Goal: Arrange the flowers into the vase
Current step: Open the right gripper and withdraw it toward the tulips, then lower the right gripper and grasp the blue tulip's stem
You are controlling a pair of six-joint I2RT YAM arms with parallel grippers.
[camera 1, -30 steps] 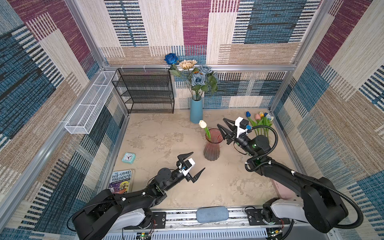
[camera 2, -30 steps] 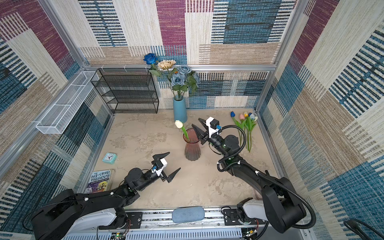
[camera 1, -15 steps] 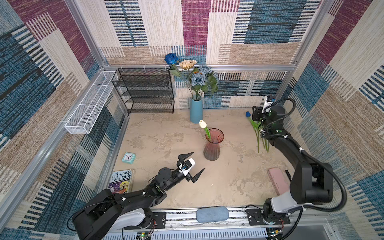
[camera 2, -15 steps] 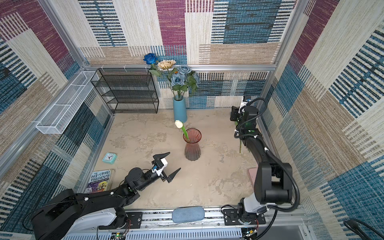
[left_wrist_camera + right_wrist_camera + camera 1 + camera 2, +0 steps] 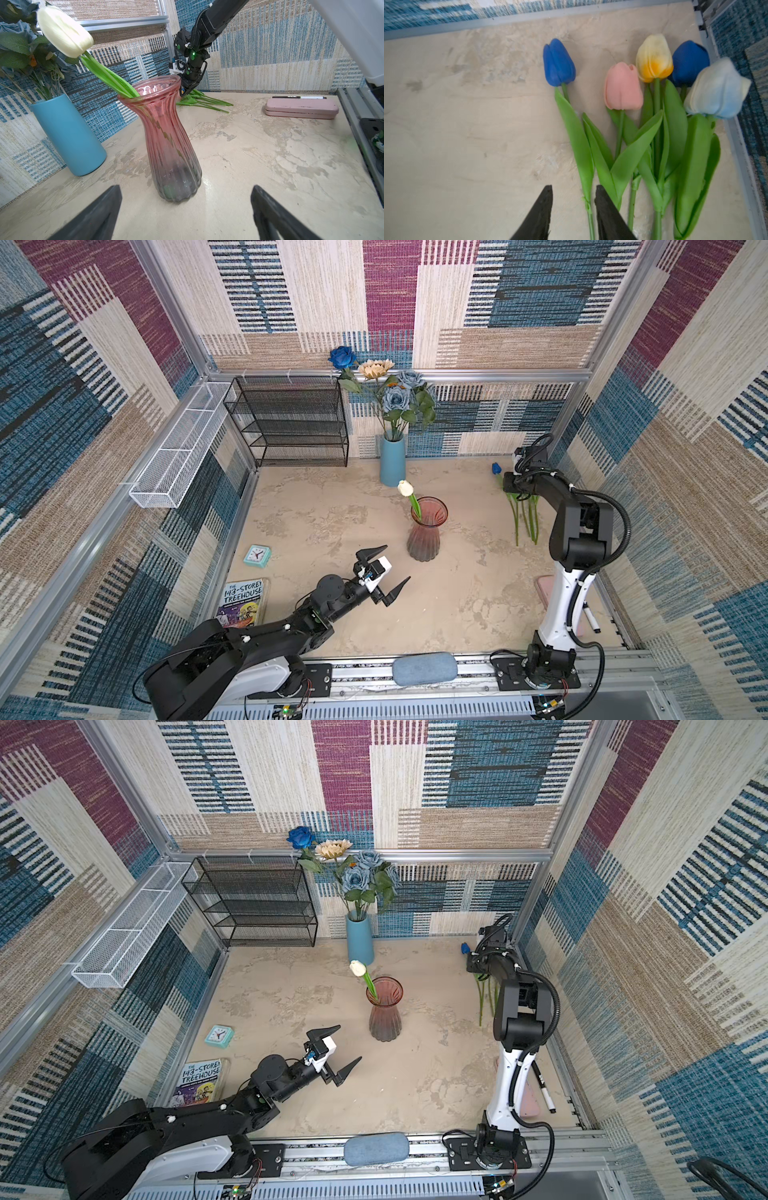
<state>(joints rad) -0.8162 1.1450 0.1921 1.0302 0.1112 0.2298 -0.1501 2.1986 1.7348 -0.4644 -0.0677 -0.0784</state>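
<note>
Five tulips [image 5: 654, 135] lie on the table [image 5: 467, 124] by the side wall, well apart from the pink vase [image 5: 424, 531]; expect them light, soft and bendy; pinch the lone blue tulip [image 5: 559, 62] low on its stem, below the leaves; your right gripper [image 5: 573, 187] hovers there, jaws partly apart, empty; left gripper [image 5: 397, 562] gapes wide near the vase.

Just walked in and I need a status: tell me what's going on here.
The right gripper is down over the loose tulips lying on the table by the side wall, jaws apart around the stem of the blue tulip set apart from the bunch, not yet closed on it. One white tulip leans in the pink vase. The left gripper hovers open and empty near that vase.
</note>
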